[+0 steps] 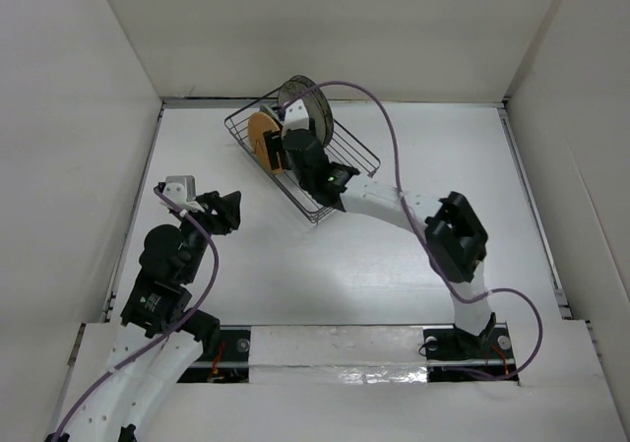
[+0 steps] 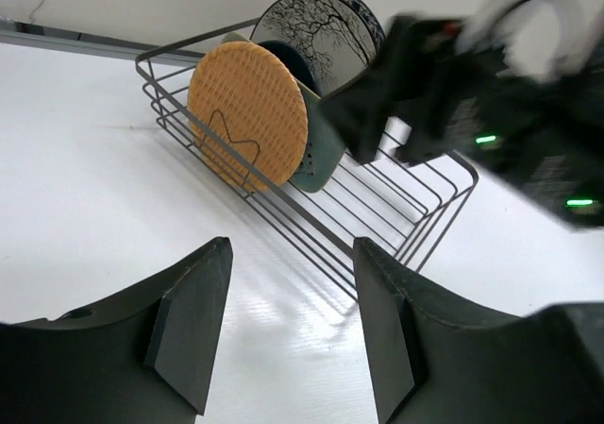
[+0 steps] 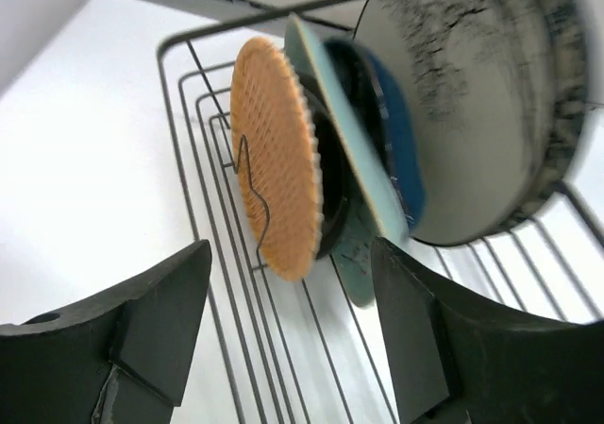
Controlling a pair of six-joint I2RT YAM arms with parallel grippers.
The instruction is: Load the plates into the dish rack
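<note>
White tabletop [image 1: 295, 284] carries the dish rack [image 1: 350, 153] at its far side, plates [image 2: 250, 112] standing on edge inside; right gripper [image 3: 291, 254] hovers over them, jaws apart, empty; left gripper [image 2: 293, 254] likewise spread, well apart from it

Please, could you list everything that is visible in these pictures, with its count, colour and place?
dish rack: one, grey wire, far part of the table
orange plate: one, upright, first in the rack
black plate: one, just behind the orange plate
green plate: one, mint, behind the black plate
blue plate: one, dark, behind the green plate
cream plates: two, dark tree marks, last in the row
table: one, white
left gripper: black, open, empty
right gripper: black, open, empty, at the rack
</note>
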